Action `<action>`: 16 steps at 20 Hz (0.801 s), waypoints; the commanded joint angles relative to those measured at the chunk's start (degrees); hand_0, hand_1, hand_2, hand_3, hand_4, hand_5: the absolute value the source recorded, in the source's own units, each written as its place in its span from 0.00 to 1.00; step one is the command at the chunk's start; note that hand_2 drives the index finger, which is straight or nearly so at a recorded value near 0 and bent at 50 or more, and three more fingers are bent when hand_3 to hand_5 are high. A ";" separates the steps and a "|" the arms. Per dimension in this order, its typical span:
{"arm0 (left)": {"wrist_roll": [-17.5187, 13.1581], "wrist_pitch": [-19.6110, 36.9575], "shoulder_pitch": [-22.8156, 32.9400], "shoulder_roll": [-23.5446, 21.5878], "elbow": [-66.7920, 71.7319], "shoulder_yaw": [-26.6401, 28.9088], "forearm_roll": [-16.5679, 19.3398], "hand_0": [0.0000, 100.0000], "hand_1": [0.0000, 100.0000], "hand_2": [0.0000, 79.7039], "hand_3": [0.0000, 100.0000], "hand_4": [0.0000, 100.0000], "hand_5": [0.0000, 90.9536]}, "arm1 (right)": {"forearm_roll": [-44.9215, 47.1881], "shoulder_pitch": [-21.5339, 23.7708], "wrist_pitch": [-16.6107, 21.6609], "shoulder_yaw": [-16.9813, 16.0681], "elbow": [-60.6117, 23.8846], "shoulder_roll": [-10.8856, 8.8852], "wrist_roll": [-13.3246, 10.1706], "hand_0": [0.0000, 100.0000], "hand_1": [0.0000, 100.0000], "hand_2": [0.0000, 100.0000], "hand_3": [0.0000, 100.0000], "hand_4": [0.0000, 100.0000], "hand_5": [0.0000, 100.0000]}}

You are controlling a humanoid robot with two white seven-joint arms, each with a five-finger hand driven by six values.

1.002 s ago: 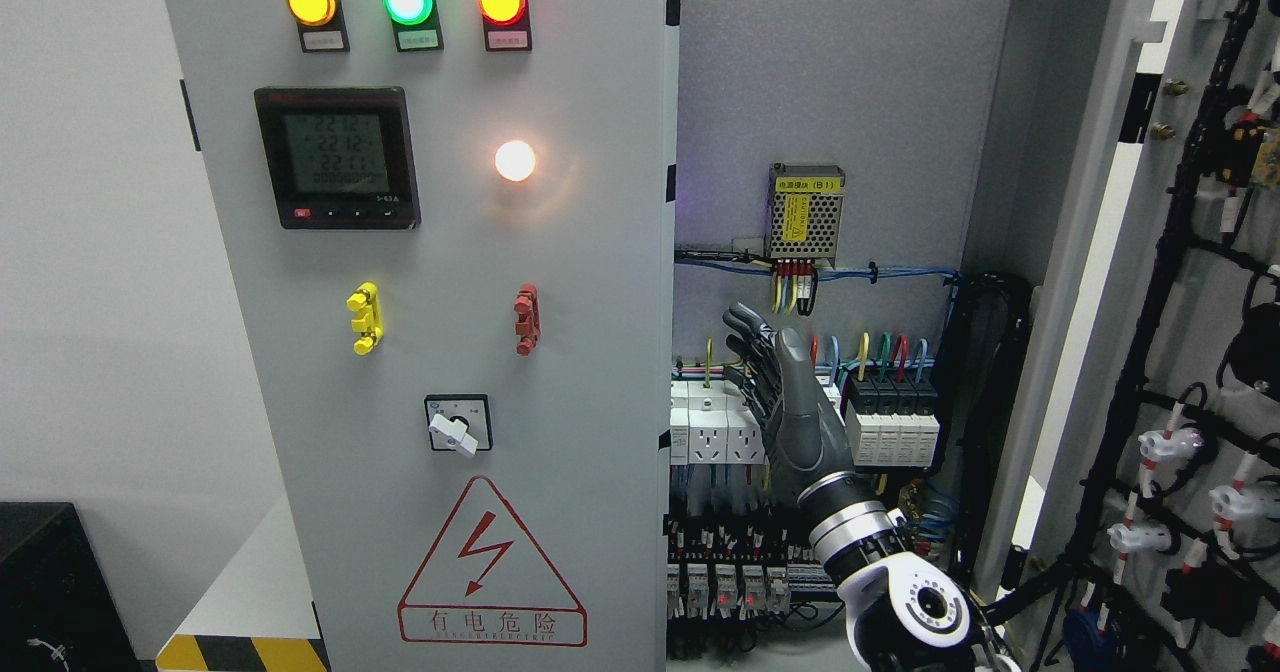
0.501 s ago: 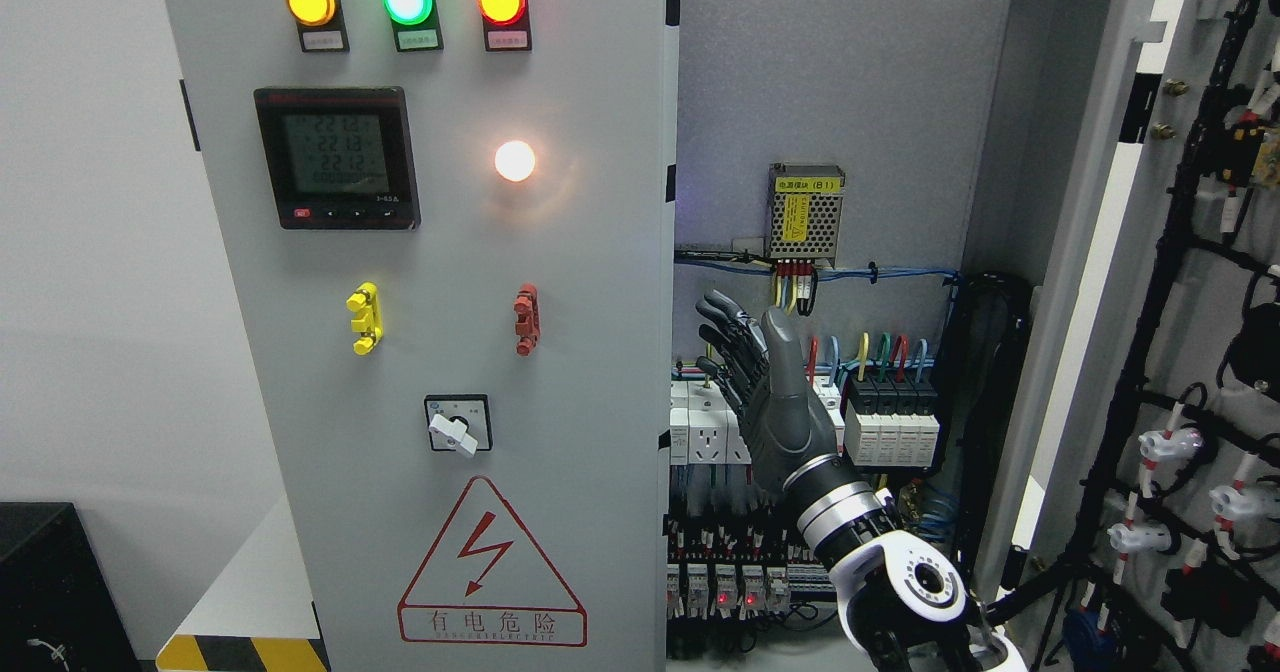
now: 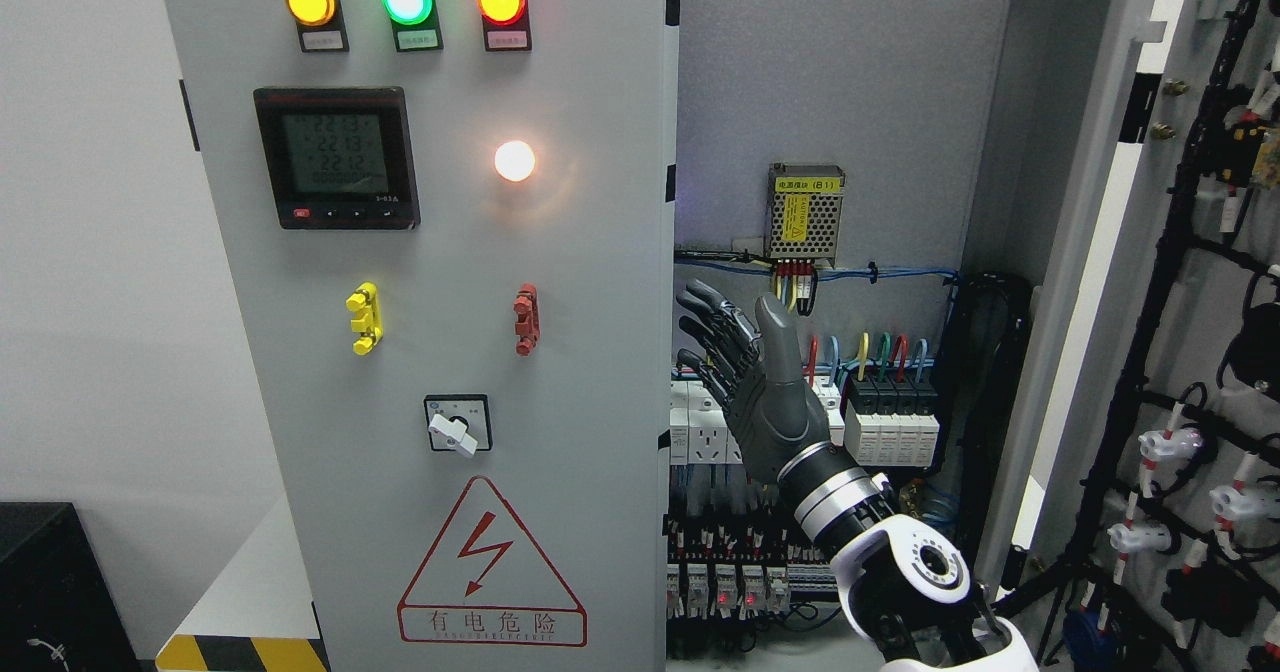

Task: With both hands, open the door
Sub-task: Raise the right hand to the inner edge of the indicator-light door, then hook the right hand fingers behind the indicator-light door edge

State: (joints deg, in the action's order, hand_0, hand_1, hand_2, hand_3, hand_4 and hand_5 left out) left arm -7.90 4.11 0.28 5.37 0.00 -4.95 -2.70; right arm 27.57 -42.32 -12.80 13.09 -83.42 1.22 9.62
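My right robot hand (image 3: 745, 377) is dark grey, matt plastic-looking across the palm, with segmented black fingers (image 3: 705, 302). Its wrist (image 3: 835, 502) shows polished metal rings, and a glossy white shell covers the forearm (image 3: 915, 577). In front of me, the left door (image 3: 420, 352) is smooth painted sheet metal, pale grey with a soft sheen. The indicator lamps (image 3: 405, 0) have glossy translucent lenses. The meter (image 3: 335, 157) sits in shiny black plastic. Inside, the power supply (image 3: 805, 210) has a perforated metal cover, and the breakers (image 3: 890, 422) look like smooth black and white plastic.
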 commanded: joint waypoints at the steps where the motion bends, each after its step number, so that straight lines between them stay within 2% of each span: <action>1: -0.01 0.10 1.04 0.34 0.79 -0.06 -0.02 0.00 0.00 0.00 0.00 0.00 0.00 | 1.08 -0.49 -0.12 0.36 0.36 -0.51 0.31 0.00 0.00 0.00 0.00 0.00 0.00; 3: -0.01 0.10 1.04 0.34 0.79 0.03 -0.02 0.00 0.00 0.00 0.00 0.00 0.00 | 1.00 -0.92 -0.38 0.36 0.80 -0.86 3.11 0.00 0.00 0.00 0.00 0.00 0.00; 10: -0.01 0.10 1.04 0.34 0.79 0.03 -0.02 0.00 0.00 0.00 0.00 0.00 0.00 | 1.08 -2.77 -3.73 -0.34 3.17 -0.87 4.53 0.00 0.00 0.00 0.00 0.00 0.00; 13: -0.01 0.02 1.04 0.34 0.79 0.03 -0.02 0.00 0.00 0.00 0.00 0.00 0.00 | 1.08 -3.21 -3.81 -0.34 4.14 -0.87 7.95 0.00 0.00 0.00 0.00 0.00 0.00; 16: -0.01 0.10 1.04 0.34 0.79 0.03 -0.02 0.00 0.00 0.00 0.00 0.00 0.00 | 1.08 -3.12 -3.81 -1.39 4.14 -0.95 8.74 0.00 0.00 0.00 0.00 0.00 0.00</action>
State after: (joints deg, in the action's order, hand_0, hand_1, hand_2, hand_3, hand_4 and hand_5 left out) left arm -7.90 4.19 0.02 5.63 0.00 -4.94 -2.72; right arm 28.58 -44.86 -16.53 12.85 -81.26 0.29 17.27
